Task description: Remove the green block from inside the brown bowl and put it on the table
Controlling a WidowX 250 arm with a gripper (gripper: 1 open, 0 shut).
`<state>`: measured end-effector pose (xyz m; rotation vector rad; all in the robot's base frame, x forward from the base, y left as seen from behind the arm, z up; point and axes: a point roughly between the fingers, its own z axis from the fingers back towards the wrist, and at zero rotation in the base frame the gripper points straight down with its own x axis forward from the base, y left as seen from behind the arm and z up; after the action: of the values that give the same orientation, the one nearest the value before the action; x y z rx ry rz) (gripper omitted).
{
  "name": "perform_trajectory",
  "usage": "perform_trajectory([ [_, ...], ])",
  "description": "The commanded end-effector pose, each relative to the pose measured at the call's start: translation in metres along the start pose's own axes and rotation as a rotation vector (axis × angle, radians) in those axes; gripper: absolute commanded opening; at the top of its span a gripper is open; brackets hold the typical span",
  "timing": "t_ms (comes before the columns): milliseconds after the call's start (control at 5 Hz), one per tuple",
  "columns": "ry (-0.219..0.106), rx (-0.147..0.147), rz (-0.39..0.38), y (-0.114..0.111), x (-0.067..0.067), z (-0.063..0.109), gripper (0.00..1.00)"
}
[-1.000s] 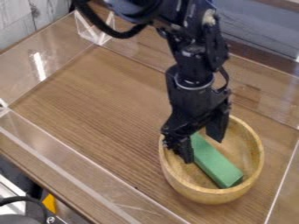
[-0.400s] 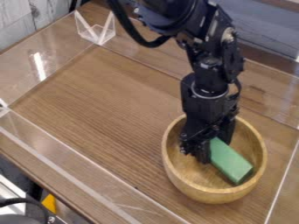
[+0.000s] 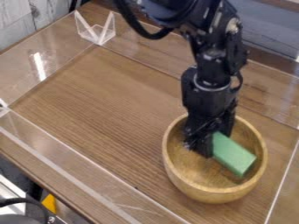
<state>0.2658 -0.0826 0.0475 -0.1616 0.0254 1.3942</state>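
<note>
Camera view gives you a flat, matte green block [image 3: 233, 155] lying tilted inside the light-brown wooden bowl [image 3: 187, 187] on the table [image 3: 93, 105], the pincer [image 3: 205, 143] clamped on its upper end.

Count: 1 green block [image 3: 235, 156], under and just beside the gripper [image 3: 204, 145] tips. 1 brown bowl [image 3: 187, 185], ringing the gripper tips from below. 1 gripper, 1 arm. 1 table [image 3: 93, 105] all around it. 1 small clear acrylic stand [image 3: 96, 30], far off toward the back left corner.
</note>
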Motion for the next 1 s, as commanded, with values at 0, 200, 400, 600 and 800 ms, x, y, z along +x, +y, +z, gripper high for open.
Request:
perform_trajectory([
  [0, 0.005, -0.068, -0.017, -0.016, 0.005, 0.021, 0.0],
  [200, 0.005, -0.068, -0.033, -0.019, 0.012, 0.022, 0.0],
  [400, -0.003, -0.075, 0.006, -0.019, 0.014, 0.034, 0.0],
  [600, -0.011, -0.082, 0.044, -0.019, 0.015, 0.047, 0.0],
  [800, -0.014, -0.088, 0.046, -0.018, 0.038, 0.044, 0.0],
])
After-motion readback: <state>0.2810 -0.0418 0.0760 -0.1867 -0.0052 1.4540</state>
